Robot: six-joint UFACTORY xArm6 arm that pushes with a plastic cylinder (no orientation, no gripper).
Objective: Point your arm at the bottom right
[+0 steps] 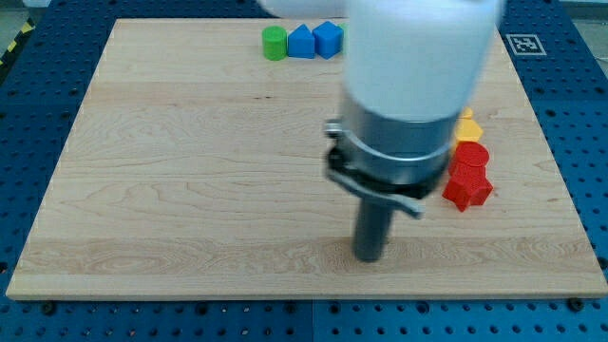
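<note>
My tip (369, 257) rests on the wooden board (190, 190), right of centre and towards the view's bottom. The arm's white and grey body rises above it and hides part of the board. To the tip's right, a red star-shaped block (467, 187) lies below a red cylinder (470, 155), with a yellow block (466, 124) partly hidden above them. At the view's top sit a green cylinder (275, 43), a blue block (300, 42) and a blue cube (328, 39) in a row. The tip touches no block.
The board lies on a blue perforated table (579, 114). A black and white marker tag (525, 44) sits at the view's top right, beyond the board's corner.
</note>
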